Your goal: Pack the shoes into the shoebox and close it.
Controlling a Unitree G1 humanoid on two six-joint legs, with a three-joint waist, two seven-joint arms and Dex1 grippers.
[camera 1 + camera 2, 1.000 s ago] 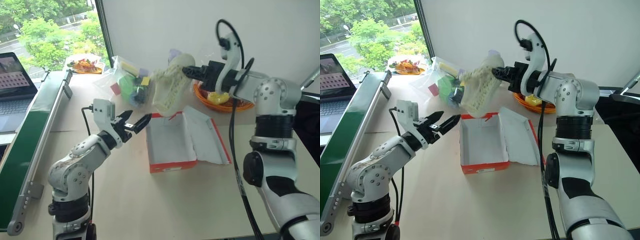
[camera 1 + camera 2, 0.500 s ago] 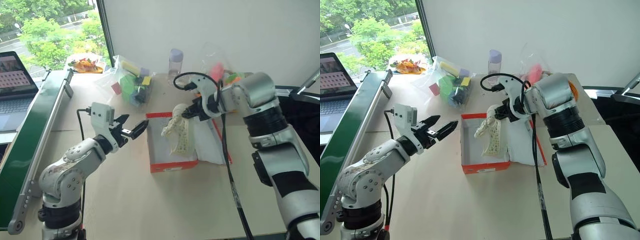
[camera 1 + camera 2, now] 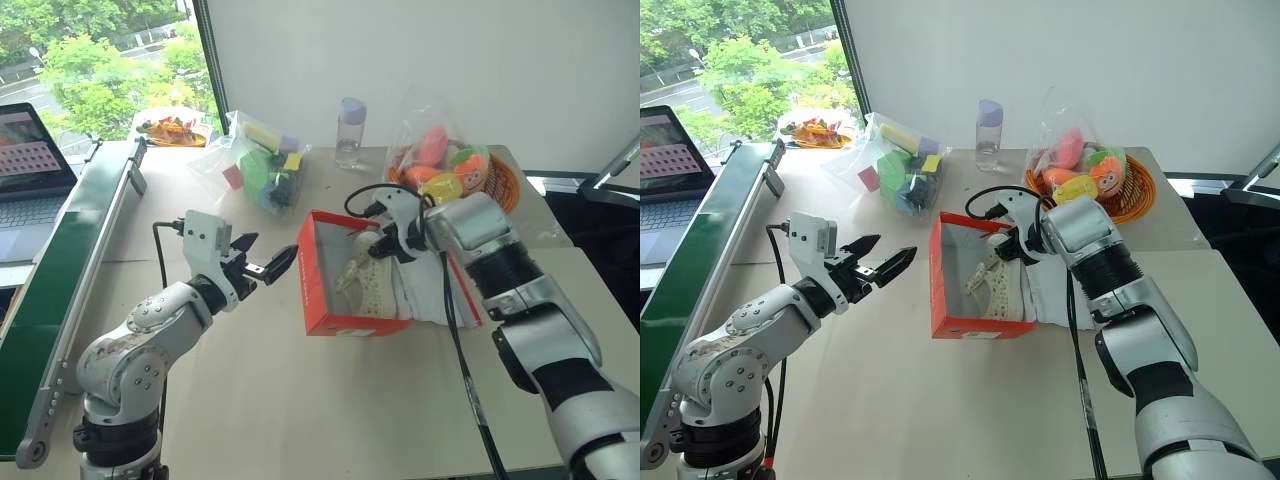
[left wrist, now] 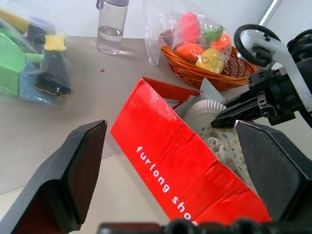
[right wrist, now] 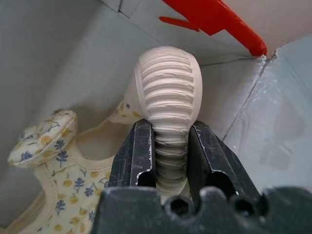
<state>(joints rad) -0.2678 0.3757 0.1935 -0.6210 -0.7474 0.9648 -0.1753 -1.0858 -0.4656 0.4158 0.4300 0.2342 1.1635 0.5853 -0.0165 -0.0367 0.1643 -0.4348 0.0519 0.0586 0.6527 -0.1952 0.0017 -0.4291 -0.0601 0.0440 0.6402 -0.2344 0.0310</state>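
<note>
Shoes [image 3: 368,278] cream, floral-speckled; shoebox [image 3: 326,287] red-orange.

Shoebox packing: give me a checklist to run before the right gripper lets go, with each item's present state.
1. Shoes gripped by the sole in the right gripper: ok.
2. Shoes inside the shoebox walls, not over the rim: ok.
3. Shoes resting on the box floor: cannot tell.
4. Shoebox sitting flat on the table: not ok; it looks tipped, with its left wall raised.
5. Left gripper open and apart from the shoebox: ok.
6. Lid lying open to the right, free to fold over: ok, though the right arm is across it.
</note>
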